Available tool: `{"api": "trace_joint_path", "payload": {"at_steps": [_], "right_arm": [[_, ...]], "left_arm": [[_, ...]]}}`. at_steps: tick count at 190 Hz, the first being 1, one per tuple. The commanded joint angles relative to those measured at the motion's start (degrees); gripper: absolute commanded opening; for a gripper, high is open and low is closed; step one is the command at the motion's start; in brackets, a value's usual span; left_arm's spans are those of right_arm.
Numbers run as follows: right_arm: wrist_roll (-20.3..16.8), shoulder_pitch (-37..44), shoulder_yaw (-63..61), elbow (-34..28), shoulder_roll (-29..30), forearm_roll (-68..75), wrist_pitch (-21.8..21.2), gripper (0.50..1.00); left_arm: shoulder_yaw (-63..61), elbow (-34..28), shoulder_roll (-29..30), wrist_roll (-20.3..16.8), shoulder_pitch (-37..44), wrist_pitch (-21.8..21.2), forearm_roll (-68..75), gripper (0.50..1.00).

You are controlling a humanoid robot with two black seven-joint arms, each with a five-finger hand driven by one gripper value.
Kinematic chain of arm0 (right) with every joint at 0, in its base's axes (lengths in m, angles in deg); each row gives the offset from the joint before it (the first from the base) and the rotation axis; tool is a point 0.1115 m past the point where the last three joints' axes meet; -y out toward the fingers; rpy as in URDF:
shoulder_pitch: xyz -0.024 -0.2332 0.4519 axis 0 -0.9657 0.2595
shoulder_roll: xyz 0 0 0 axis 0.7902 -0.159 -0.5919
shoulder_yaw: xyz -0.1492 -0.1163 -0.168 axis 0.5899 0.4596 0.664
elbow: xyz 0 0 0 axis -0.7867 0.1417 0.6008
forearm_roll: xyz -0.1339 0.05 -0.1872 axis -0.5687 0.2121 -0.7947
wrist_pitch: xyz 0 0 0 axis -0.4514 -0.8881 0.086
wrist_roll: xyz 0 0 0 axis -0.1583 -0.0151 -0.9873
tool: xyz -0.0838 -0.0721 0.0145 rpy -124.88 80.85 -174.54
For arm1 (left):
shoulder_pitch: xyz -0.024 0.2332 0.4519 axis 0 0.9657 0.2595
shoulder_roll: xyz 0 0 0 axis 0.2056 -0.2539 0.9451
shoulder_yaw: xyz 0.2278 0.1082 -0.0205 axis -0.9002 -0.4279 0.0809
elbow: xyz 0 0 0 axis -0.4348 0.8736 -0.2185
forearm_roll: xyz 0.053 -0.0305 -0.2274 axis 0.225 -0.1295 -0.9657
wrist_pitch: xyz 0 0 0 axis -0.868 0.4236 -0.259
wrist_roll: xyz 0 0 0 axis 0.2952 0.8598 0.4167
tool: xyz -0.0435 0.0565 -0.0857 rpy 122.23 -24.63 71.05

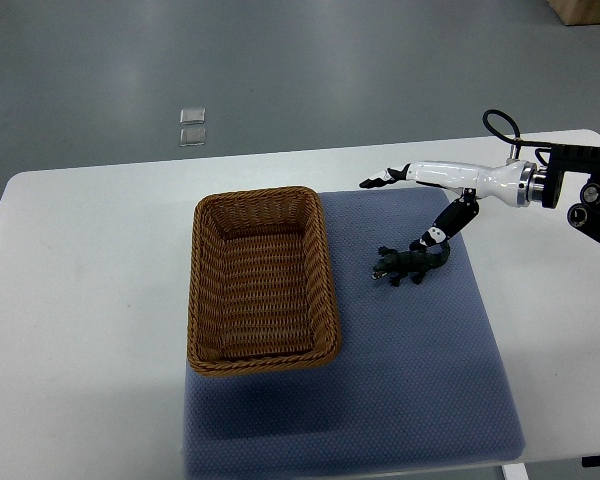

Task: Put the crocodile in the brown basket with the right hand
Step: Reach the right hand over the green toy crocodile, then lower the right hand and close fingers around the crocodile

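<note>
The crocodile [411,265] lies flat on the blue mat [420,380], just at 3 o'clock from the basket [262,283] and apart from its rim. Its head points toward the basket and its tail curls up toward 1 o'clock.

The right hand [446,178] hangs at about 1 o'clock from the toy. It is spread: the long fingers [380,181] reach out toward 9 o'clock and hold nothing. The thumb [442,230] drops down to the tail end, touching it or just over it; which one I cannot tell. Nothing is pinched yet. The left hand is out of view.

The toy looks small, dark and light, probably rubbery plastic with a bumpy back. So it should not slip much, and it is unlikely to break if dropped. The legs and tail are thin and may flex, so the thick mid-body is the better place to take hold, pinched across its width. It sits low on the mat, so the fingertips must come down close to the cloth.

No brand, label or writing can be read on anything on the counter [90,300].
</note>
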Motion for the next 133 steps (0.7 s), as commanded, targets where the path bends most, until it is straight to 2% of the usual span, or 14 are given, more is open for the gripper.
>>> {"api": "trace_joint_path", "payload": {"at_steps": [1,30,55,71,133], "right_arm": [[0.0,0.0,0.7,-0.3,0.0,-5.1,1.9,0.926],[0.0,3.0,8.3,-0.4,0.0,-7.9,7.0,0.926],[0.0,7.4,20.4,-0.3,0.1,-7.8,15.8,0.926],[0.0,8.6,24.6,-0.2,0.4,-7.8,18.9,0.926],[0.0,8.6,26.1,0.2,0.2,-7.9,20.7,0.926]], "left_arm": [[0.1,0.1,0.0,0.0,0.0,0.0,0.0,1.0],[0.1,0.0,0.0,-0.1,-0.1,0.0,0.0,1.0],[0.0,0.0,0.0,0.0,-0.1,0.0,0.0,1.0],[0.1,0.0,0.0,0.0,-0.1,-0.1,0.0,1.0],[0.0,0.0,0.0,0.0,-0.1,-0.1,0.0,1.0]]}}
